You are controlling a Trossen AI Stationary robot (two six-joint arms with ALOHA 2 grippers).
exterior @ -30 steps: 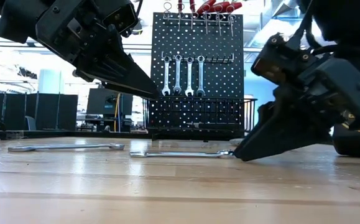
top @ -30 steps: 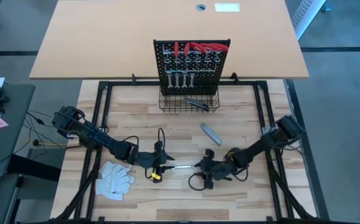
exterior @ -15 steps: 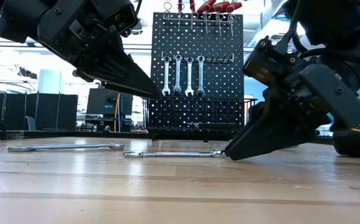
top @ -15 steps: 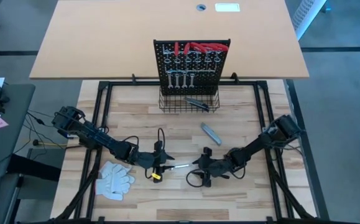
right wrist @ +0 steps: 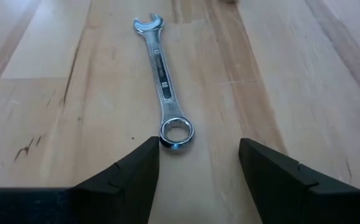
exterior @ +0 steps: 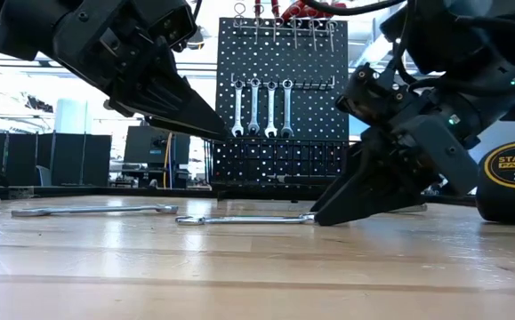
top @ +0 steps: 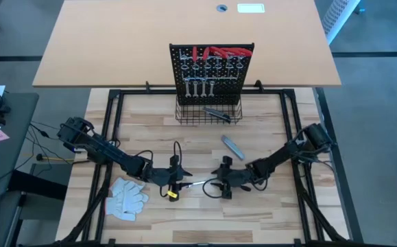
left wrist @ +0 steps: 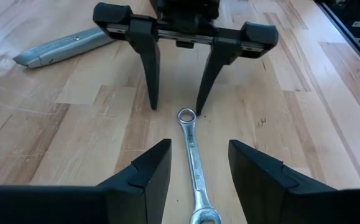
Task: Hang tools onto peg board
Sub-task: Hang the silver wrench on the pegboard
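A: Lying flat on the pale butcher-block wooden table (top: 267,219): a slim silver combination wrench (right wrist: 163,81), between the two grippers, near the table's front.

B: Right two-finger dark gripper (left wrist: 176,109) lowered with its tips on the wood, jaws apart, straddling the ring end of that wrench. Not closed on it; ring just ahead of the fingers in the right wrist view.

A: Left two-finger dark gripper (top: 184,181) facing it from the other end, jaws also apart, hovering above the wood in the low view, holding nothing. Open-ended head of the wrench pointing toward it.

B: Behind, at the table's back edge: the upright black perforated metal peg board (top: 212,68), already carrying four silver wrenches (exterior: 261,107) in a row and red-handled pliers (top: 219,52) along the top.

A: Black wire basket (top: 208,114) at its base, a dark tool inside. Grey utility knife (top: 232,147) on the wood in front of it.

B: White work gloves (top: 127,197) near the left arm. Yellow-black tape measure (exterior: 510,182) at the right edge of the low view, second silver wrench (exterior: 92,211) lying at its left.
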